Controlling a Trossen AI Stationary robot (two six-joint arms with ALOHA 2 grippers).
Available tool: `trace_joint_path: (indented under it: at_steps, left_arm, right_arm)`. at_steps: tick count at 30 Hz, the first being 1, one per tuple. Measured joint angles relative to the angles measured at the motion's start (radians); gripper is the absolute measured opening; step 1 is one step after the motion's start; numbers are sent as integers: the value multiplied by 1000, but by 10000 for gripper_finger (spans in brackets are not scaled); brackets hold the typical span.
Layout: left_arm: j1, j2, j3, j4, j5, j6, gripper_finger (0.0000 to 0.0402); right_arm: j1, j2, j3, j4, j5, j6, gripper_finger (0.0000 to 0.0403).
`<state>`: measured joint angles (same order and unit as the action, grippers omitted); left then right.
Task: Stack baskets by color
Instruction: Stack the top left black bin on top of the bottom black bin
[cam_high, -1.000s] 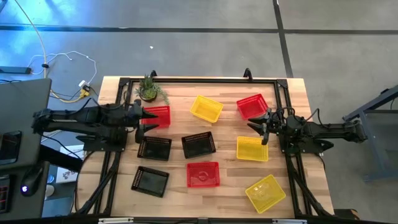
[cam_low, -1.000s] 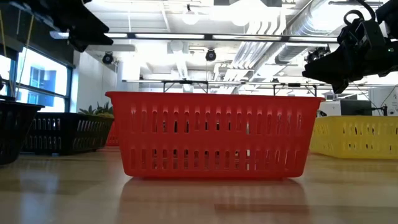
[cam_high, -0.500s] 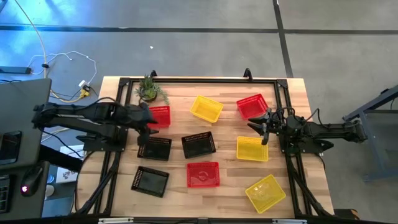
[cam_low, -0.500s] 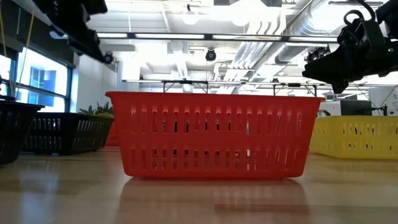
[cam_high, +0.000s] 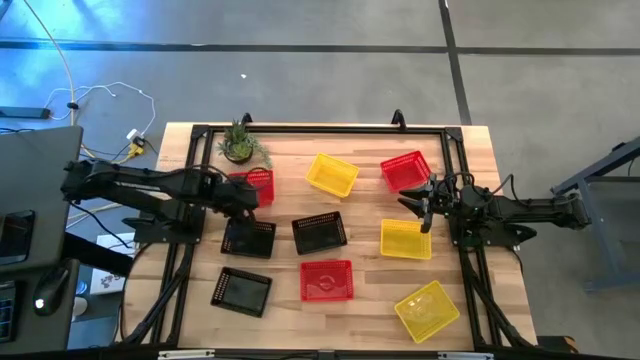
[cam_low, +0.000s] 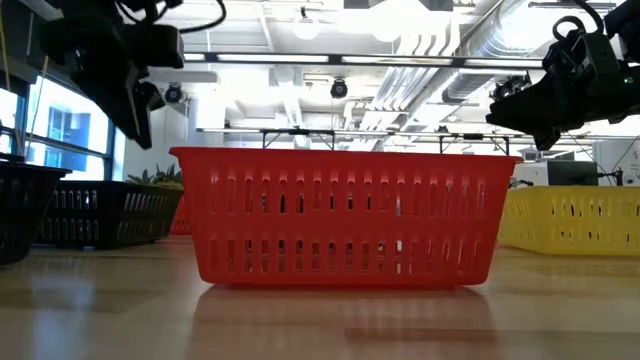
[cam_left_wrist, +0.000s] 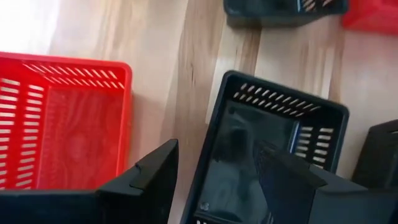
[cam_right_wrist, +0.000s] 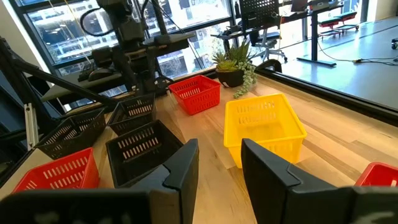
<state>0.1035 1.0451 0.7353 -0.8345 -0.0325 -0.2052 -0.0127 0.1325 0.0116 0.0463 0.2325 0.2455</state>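
Nine mesh baskets sit on their bases, scattered over the wooden table. The red ones are at the far left (cam_high: 255, 185), far right (cam_high: 405, 170) and near middle (cam_high: 327, 280). Yellow ones (cam_high: 332, 174), (cam_high: 405, 239), (cam_high: 427, 309) stand toward the right, and black ones (cam_high: 248, 238), (cam_high: 320, 232), (cam_high: 242, 290) toward the left. My left gripper (cam_high: 243, 203) is open and points steeply down above the black basket (cam_left_wrist: 267, 143), beside the red basket (cam_left_wrist: 62, 137). My right gripper (cam_right_wrist: 221, 165) is open and level at the right, holding nothing.
A small potted plant (cam_high: 240, 145) stands at the table's far left corner. A black frame (cam_high: 320, 128) runs around the table edge. Bare wood lies between the baskets in the middle (cam_high: 365, 215). In the low view the red basket (cam_low: 345, 215) fills the foreground.
My left gripper has gone toward the table's near edge and down, and has tipped from nearly level to pointing steeply down. It now hangs over the black basket beside the far-left red one. It has stayed open.
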Motion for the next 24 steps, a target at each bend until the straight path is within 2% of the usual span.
trace_joint_path:
  at_steps: [12,18,24]
  left_arm:
    - [-51,153,0,25,-4,15,195]
    - [-54,211,0,46,-62,2,195]
    - [-54,256,0,47,-65,-1,195]
  right_arm:
    - [0,0,0,0,0,0,110]
    - [0,0,0,0,0,0,110]
    - [0,0,0,0,0,0,110]
